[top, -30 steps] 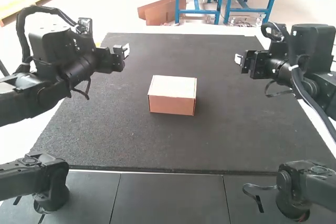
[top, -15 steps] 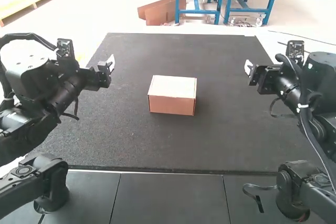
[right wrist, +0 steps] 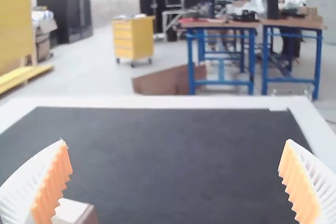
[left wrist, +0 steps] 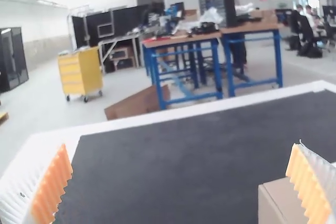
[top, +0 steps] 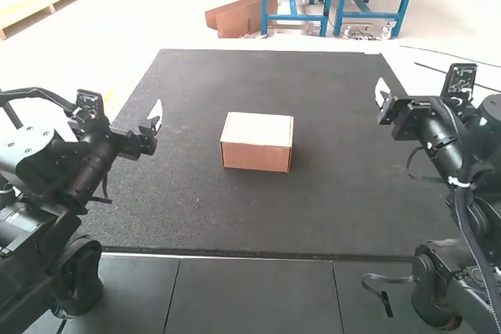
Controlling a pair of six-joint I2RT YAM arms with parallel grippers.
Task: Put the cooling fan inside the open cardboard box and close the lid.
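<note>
Brown cardboard box (top: 257, 141) sits with its lid shut mid-tabletop (top: 329, 193). The left hand (top: 149, 127) and right hand (top: 383, 102) hang open and empty, well apart either side. The fan is presumably inside, so the task looks finished.

Left arm (top: 55, 166) sits low at its side, forearm angled inward, left gripper (top: 150, 124) aimed at the middle, its orange pads (left wrist: 50, 190) spread wide. Across the way, right arm (top: 450, 142) mirrors it: right gripper (top: 383, 102) points inward, ribbed white fingers (right wrist: 307, 182) parted just as wide.
</note>
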